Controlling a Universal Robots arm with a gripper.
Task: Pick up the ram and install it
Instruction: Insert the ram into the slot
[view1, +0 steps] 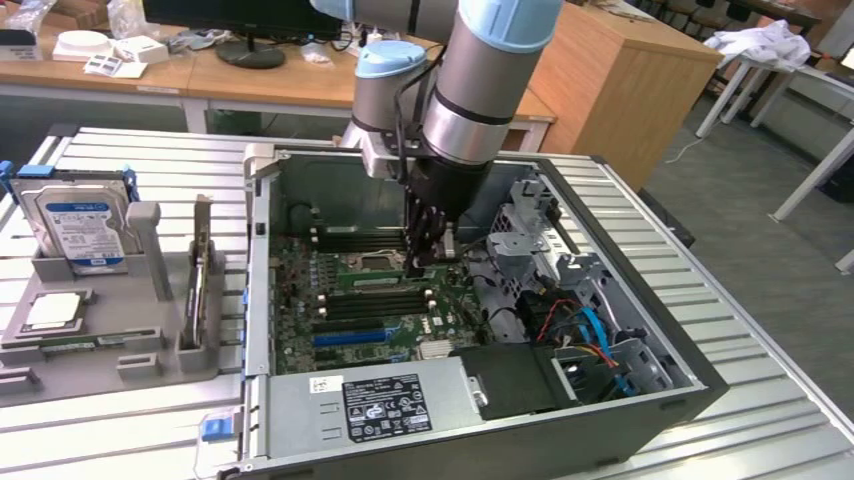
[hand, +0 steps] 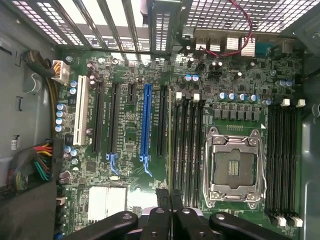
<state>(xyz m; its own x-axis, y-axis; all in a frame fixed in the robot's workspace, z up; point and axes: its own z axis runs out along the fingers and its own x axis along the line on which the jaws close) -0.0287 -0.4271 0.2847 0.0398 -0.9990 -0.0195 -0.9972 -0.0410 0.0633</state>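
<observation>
The gripper (hand: 170, 201) is seen nearly closed, its black fingers (hand: 161, 220) pinched on the ram (hand: 170, 150). In the wrist view the ram is seen edge-on as a thin yellow-green line. Its long axis is laid parallel to the black memory slots (hand: 189, 150), just beside the nearest one. Whether it is seated cannot be told. Further out lie the green motherboard (hand: 235, 75), a bare processor socket (hand: 235, 167) in a shiny metal frame, and one blue plastic slot (hand: 146, 125).

In the exterior view the gripper (view1: 424, 262) is lowered into an open metal computer case (view1: 254, 250), and the ram is mostly in view, a green strip reaching out to the left of the fingers. To the exterior view's left, a grey holder (view1: 147, 330) is seen with a blue-labelled hard drive (view1: 80, 225) stood upright in it.
</observation>
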